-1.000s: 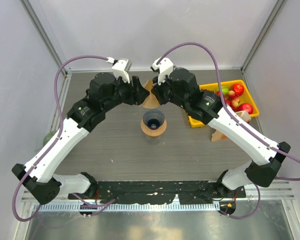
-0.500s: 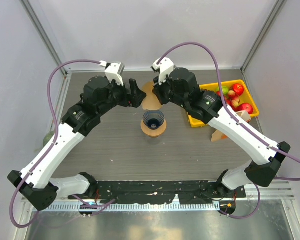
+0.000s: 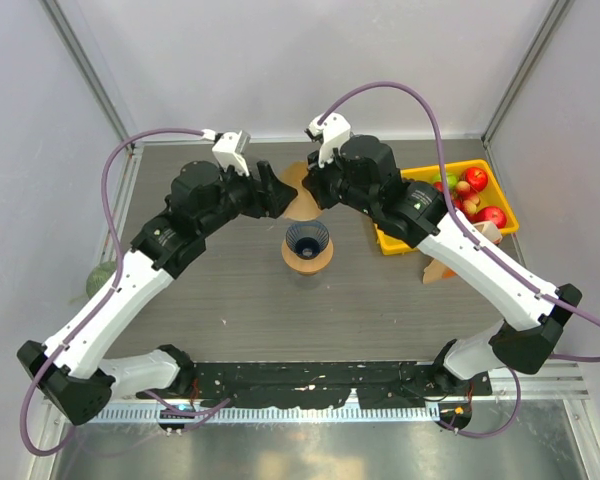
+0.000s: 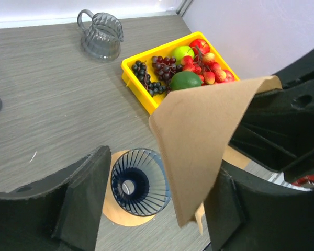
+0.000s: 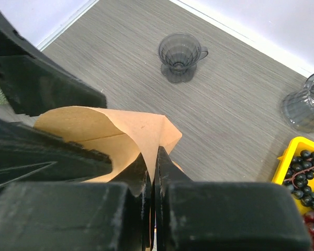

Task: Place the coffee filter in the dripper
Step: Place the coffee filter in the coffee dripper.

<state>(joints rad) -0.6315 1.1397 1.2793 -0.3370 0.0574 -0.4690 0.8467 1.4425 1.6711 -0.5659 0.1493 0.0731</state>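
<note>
Grey wood-grain table [image 3: 230, 290] fills the walled cell, with the dark ribbed dripper [image 3: 307, 240] standing on its round tan base near the middle. It holds nothing yet, so the task is only part done: the brown paper coffee filter [image 4: 204, 141] is lifted and hangs in the air just past the dripper at its 12 o'clock, not over the mouth. The right gripper [image 5: 153, 157] is clenched on the filter's seam edge. The left gripper [image 4: 154, 201] stands released, jaws wide on either side of the hanging paper; whether one finger grazes it I cannot tell. What seems left is bringing the cone over the dripper, lowering it in and letting go. At the dripper's 2 o'clock a yellow tray [image 3: 425, 172] holds dark grapes [image 4: 152, 78], a lime [image 4: 184, 80], a green apple [image 4: 182, 51] and red fruit [image 4: 200, 44]. A glass pitcher [image 4: 100, 36] sits empty nearby.
</note>
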